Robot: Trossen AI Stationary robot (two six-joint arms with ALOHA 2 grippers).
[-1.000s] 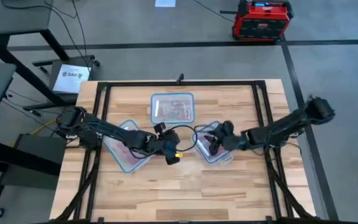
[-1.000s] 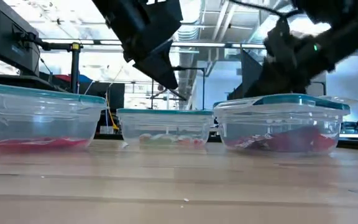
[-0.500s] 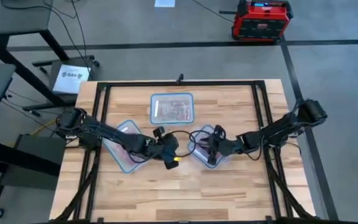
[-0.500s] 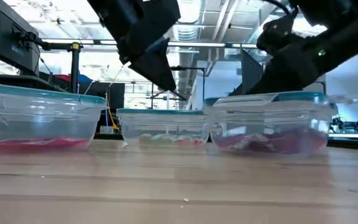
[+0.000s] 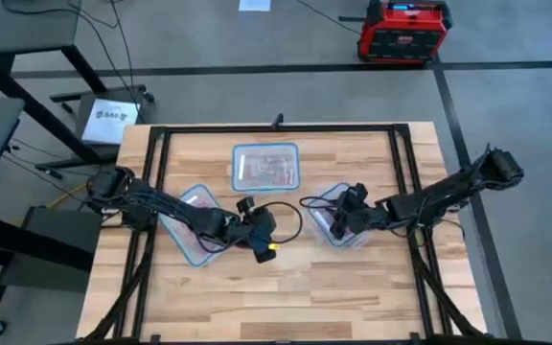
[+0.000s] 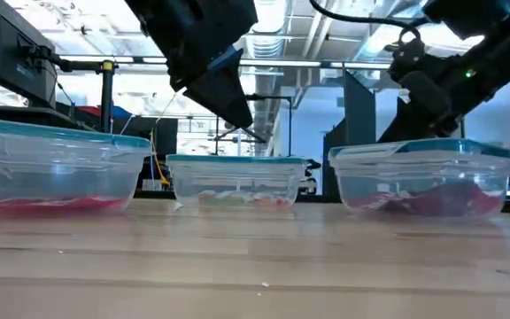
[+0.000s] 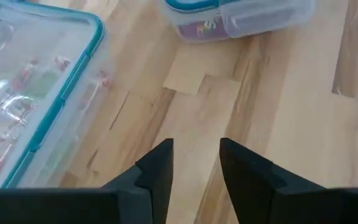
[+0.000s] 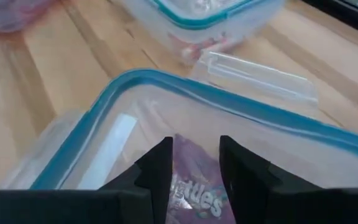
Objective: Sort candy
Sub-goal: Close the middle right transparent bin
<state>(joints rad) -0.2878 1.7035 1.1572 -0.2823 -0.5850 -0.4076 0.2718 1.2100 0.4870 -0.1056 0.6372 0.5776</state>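
Candy [image 8: 194, 180] is lying under the right gripper [image 8: 194, 163], jaws slightly spread; left gripper [image 7: 196, 163] is hovering likewise over table [image 7: 185, 112].

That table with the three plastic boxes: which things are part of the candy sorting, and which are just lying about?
Part of the job:
- the candy under the right hand
- red candy in the left box
- the back box and right box
- the left hand, open over bare table

Just lying about:
- the red case on the floor
- the labelled box beside the table
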